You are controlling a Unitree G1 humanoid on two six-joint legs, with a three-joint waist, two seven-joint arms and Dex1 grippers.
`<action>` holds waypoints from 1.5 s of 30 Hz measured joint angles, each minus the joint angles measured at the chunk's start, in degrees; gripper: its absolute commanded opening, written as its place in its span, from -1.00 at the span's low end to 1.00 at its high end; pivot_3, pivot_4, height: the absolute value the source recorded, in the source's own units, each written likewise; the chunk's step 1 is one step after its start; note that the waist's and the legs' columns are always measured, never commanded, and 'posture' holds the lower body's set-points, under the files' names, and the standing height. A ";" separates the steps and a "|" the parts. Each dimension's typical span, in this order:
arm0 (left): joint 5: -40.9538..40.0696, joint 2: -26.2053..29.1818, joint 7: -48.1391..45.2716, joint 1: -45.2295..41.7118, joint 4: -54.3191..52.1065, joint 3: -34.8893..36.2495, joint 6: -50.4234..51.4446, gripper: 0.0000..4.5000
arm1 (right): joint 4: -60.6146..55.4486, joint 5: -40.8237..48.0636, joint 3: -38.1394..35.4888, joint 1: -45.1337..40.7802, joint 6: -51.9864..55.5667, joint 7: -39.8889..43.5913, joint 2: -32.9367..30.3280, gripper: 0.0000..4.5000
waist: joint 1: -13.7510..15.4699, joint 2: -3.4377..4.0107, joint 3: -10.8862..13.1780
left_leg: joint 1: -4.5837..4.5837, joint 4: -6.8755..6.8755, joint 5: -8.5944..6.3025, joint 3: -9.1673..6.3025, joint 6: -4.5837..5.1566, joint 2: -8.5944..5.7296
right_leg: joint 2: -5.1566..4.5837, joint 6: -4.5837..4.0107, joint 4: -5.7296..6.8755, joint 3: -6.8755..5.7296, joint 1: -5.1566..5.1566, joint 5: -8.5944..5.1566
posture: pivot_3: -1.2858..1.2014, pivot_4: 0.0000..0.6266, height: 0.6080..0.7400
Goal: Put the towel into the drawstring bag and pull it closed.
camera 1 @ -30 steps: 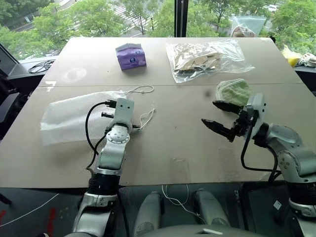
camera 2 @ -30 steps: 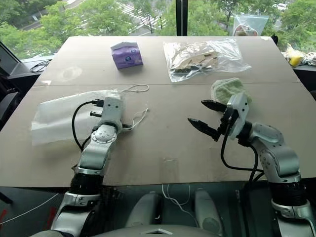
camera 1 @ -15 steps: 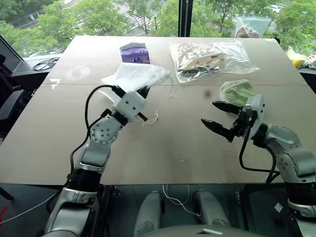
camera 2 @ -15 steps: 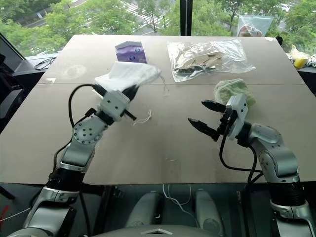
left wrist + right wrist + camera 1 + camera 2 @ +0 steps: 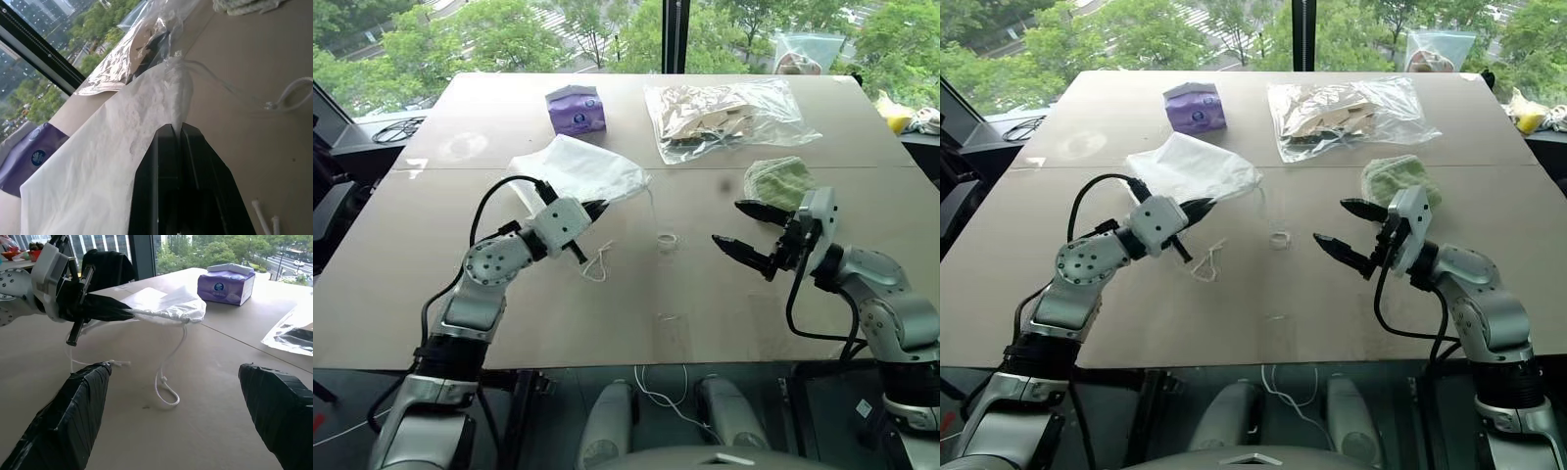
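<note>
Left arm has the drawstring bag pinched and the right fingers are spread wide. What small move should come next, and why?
Probably turn the right gripper toward the towel lying just behind it. Its fingers are open and hold nothing, while the left gripper is shut on the drawstring bag, so the bag is in hand and the towel remains out on the table.

The table (image 5: pixel 460 294) carries a towel (image 5: pixel 778 181), tissue pack (image 5: pixel 573 110) and plastic bag (image 5: pixel 724 113).

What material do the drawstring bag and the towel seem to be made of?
Drawstring bag: seemingly thin white fabric, matte and slightly see-through; it crumples softly where the left gripper pinches it, with a white cord hanging from it.
Towel: probably terry cloth, light green; the folded surface looks fuzzy and dull.
</note>
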 measured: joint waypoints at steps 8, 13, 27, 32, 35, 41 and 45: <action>18.46 0.82 19.83 3.07 5.24 1.00 -15.79 0.99 | -1.10 -0.23 0.01 2.52 -0.44 -1.44 0.75 1.00 | 0.09 0.00 0.00 | -0.02 -0.05 0.00 0.02 0.00 0.00 | -0.06 -0.03 -0.01 -0.01 -0.03 0.11 | 0.03 -0.52 1.00; 23.59 -3.32 27.40 7.75 5.50 0.62 -15.35 0.99 | -2.13 -0.22 0.01 3.00 -0.45 -1.90 0.76 1.00 | 0.15 0.00 -0.01 | 0.01 -0.02 0.00 0.04 0.00 0.00 | -0.07 -0.01 0.02 -0.02 -0.02 0.11 | 0.03 -0.52 1.00; 24.64 -10.41 31.10 6.76 3.20 0.67 -4.24 0.99 | -2.38 -0.21 0.11 3.32 -0.43 -2.24 0.85 1.00 | 0.09 0.00 -0.01 | 0.01 -0.01 0.00 0.03 0.00 0.00 | -0.06 -0.02 0.04 -0.04 -0.02 0.12 | 0.03 -0.52 1.00; 23.60 -11.35 32.12 7.00 3.18 1.49 -0.75 0.99 | -2.39 -0.21 0.11 3.33 -0.43 -2.34 0.85 1.00 | 0.10 0.00 -0.01 | 0.01 -0.01 0.00 0.02 0.00 0.00 | -0.06 -0.02 0.04 -0.04 -0.02 0.12 | 0.03 -0.52 1.00; 23.68 -11.36 33.26 6.99 3.18 1.91 -0.32 0.99 | -2.42 -0.21 0.11 3.44 -0.43 -2.49 0.85 1.00 | 0.12 0.00 -0.01 | 0.01 -0.01 0.00 0.02 0.00 0.00 | -0.06 -0.02 0.04 -0.04 -0.02 0.12 | 0.03 -0.52 1.00; 26.65 -9.94 37.64 5.37 3.38 1.97 -0.26 0.99 | -2.46 -0.22 0.11 3.54 -0.43 -2.90 0.85 1.00 | 0.15 0.00 -0.01 | 0.01 -0.01 0.00 0.01 0.00 0.00 | -0.06 -0.02 0.04 -0.04 -0.02 0.12 | 0.03 -0.52 1.00; 28.43 -9.07 40.06 4.54 3.55 1.98 -0.18 0.99 | -2.47 -0.23 0.11 3.73 -0.44 -2.99 0.85 1.00 | 0.13 0.00 -0.01 | 0.01 -0.01 0.00 0.02 0.00 -0.01 | -0.06 -0.02 0.04 -0.04 -0.02 0.12 | 0.03 -0.52 1.00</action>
